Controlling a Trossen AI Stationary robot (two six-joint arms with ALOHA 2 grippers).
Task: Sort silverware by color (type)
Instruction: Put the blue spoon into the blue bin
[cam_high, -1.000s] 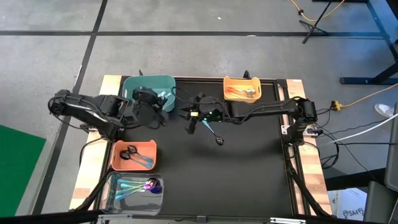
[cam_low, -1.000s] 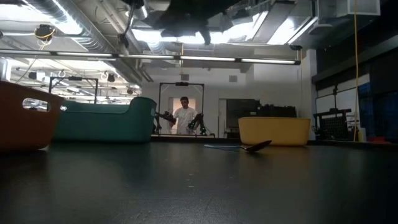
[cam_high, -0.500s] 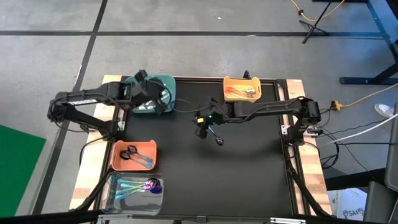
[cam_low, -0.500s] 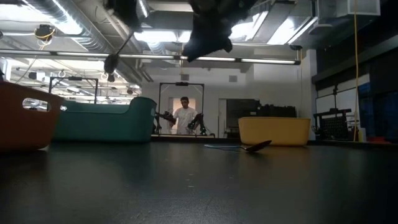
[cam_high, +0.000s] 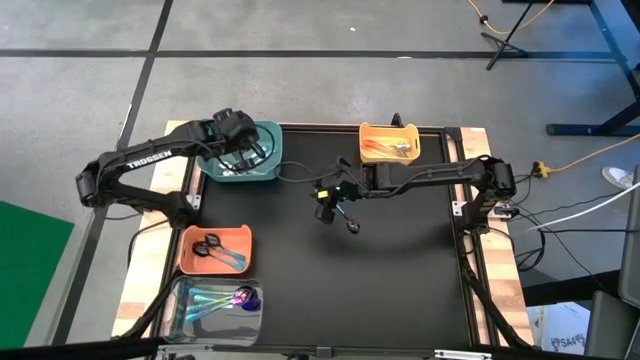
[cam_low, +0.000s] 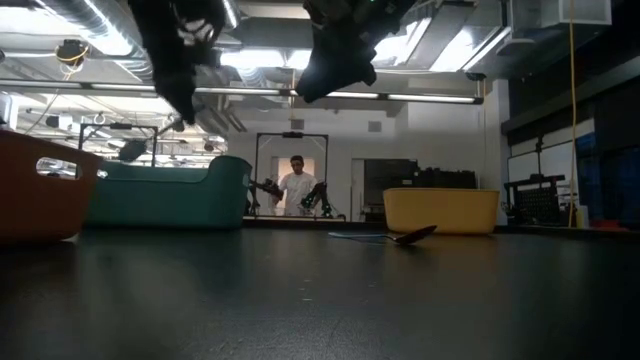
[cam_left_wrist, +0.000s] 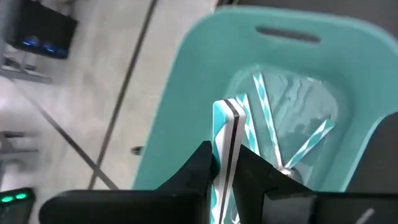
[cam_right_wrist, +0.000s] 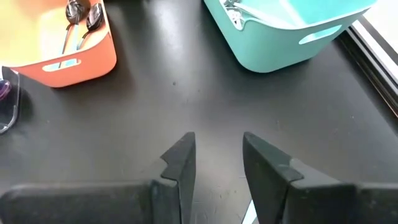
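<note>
My left gripper (cam_high: 238, 142) (cam_left_wrist: 227, 155) hovers over the teal bin (cam_high: 262, 168) at the far left, shut on a shiny spoon (cam_left_wrist: 227, 127). Several similar spoons (cam_left_wrist: 292, 143) lie in that bin. My right gripper (cam_high: 325, 205) (cam_right_wrist: 217, 149) stands open above the middle of the black mat (cam_high: 400, 280), with nothing between its fingers. Just right of it a spoon with a blue handle and a dark bowl (cam_high: 347, 218) (cam_low: 410, 236) lies flat on the mat. My left gripper pinches the spoon's handle (cam_left_wrist: 227, 140) between its two fingers, which slant down over the teal bin. The spoon is lifted clear. In the low view it hangs below the fingers, bowl (cam_low: 133, 150) lowest.
A yellow bin (cam_high: 390, 143) with copper-coloured spoons stands at the far edge. An orange bin (cam_high: 213, 250) with black spoons and a clear bin (cam_high: 215, 300) with iridescent spoons stand at the near left. The mat's near right part is bare. A person (cam_low: 296, 186) stands far behind the table.
My left gripper has swung from beside the teal bin's near side toward the table's far edge, and now hangs over the bin. It rolled and sank as it went, and the spoon went with it. My right gripper tipped further down at first, then kept still.
</note>
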